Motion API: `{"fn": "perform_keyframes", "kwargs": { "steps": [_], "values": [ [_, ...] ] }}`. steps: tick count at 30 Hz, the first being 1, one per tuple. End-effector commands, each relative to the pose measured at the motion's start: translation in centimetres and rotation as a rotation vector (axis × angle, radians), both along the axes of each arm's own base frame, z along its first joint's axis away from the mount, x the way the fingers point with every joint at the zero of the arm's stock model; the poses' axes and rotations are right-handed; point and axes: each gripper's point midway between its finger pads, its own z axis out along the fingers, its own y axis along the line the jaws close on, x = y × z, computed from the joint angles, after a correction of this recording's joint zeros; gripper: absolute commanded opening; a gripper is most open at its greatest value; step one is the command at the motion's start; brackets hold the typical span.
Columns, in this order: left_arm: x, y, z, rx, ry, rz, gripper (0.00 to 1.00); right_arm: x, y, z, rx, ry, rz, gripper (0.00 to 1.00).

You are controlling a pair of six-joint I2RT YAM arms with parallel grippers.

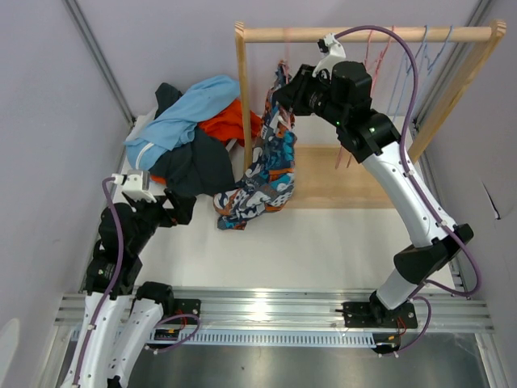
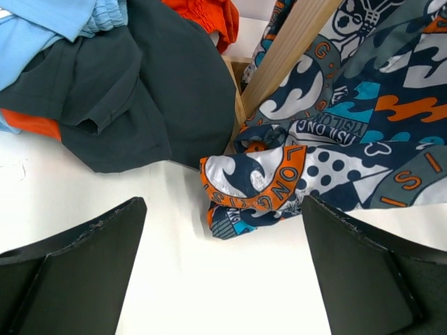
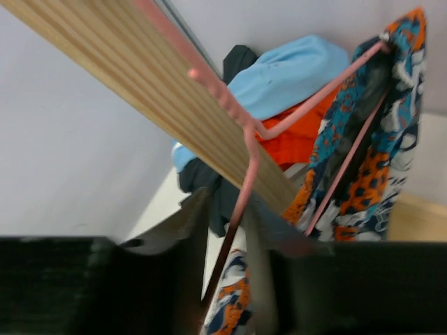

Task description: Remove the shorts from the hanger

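Pink hanger (image 3: 248, 150): upper centre, print shorts (image 3: 363, 160) hanging.
Right fingers (image 3: 192, 230): straddle its wire; cannot tell if clenched.
Left fingers (image 2: 84, 244): released, empty.
Risk: shorts snag, hanger drags off rail (image 3: 140, 77).

- Right fingers (image 3: 188, 237) are blurred beside the hanger (image 3: 246, 164); whether they pinch its wire cannot be told.
- Left fingers (image 2: 84, 244) run off the lower edge.
- Print shorts (image 2: 363, 112) are cut by the right edge.
- Orange shorts (image 1: 229, 121) lie mostly under the blue pair (image 1: 190, 109).
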Motion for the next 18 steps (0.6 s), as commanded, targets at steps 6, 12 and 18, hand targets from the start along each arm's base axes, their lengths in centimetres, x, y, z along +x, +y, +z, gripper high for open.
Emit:
{"fn": "perform_keyframes", "kwargs": {
  "steps": [6,12,18],
  "values": [
    [-0.6,-2.0,3.1,-0.013,-0.067,-0.107,0.99,-0.4,-1.2,4.4,0.089,-0.087,-0.059,0.00],
    [-1.2,-7.2,13.1,-0.069,-0.206,-0.285,0.99,-2.0,-3.2,8.1,0.159,-0.142,-0.141,0.00],
    [-1.8,-17.8,19.4,-0.003,-0.264,-0.504,0.99,-2.9,-5.6,9.8,0.207,-0.139,-0.297,0.00]
  ]
}}
